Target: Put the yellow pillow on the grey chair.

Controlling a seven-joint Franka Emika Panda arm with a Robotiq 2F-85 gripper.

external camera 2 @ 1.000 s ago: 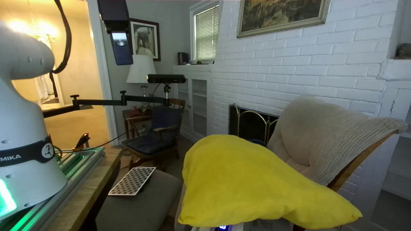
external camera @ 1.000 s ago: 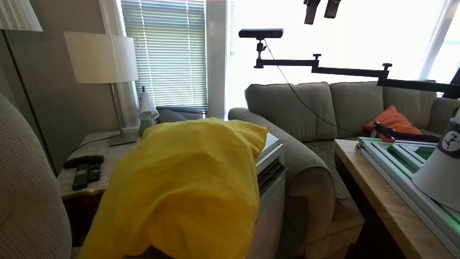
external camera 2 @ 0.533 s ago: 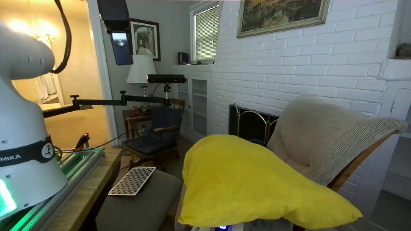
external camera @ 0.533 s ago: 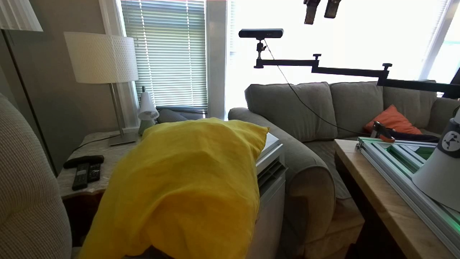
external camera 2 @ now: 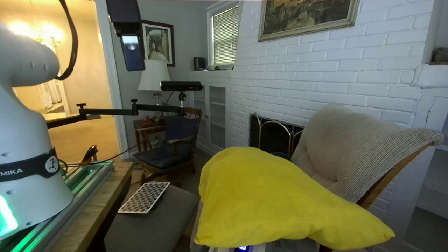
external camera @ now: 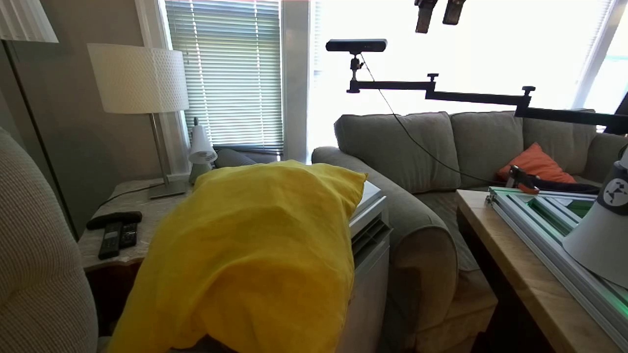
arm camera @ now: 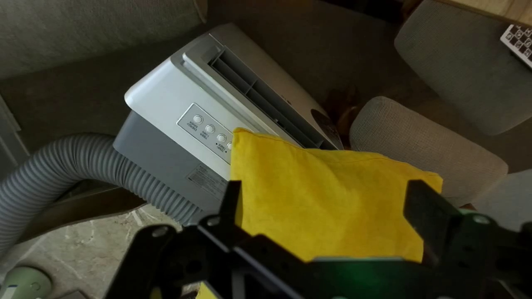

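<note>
The yellow pillow point(external camera: 255, 245) lies draped and wrinkled over the white box-shaped appliance point(external camera: 369, 211). It also shows in an exterior view point(external camera 2: 273, 196) and in the wrist view point(arm camera: 332, 211). The grey chair point(external camera: 39, 255) stands at the left edge; its tall back point(external camera 2: 325, 143) shows behind the pillow, and a woven fabric part, seemingly its seat point(arm camera: 419, 145), shows in the wrist view. The pillow hides much of the chair; I cannot tell whether they touch. My gripper point(external camera: 438, 19) is open and empty, high up and apart from the pillow; in the wrist view its fingers point(arm camera: 322, 187) frame the pillow.
The long grey sofa point(external camera: 392, 152) holds an orange-red cushion point(external camera: 535, 162). A camera on a black bracket point(external camera: 471, 98) juts out over the sofa. A side table point(external camera: 132, 191) carries a lamp and remotes. A grey ottoman point(external camera 2: 154, 231) carries a checkered board point(external camera 2: 144, 197). A hose point(arm camera: 83, 158) leaves the appliance.
</note>
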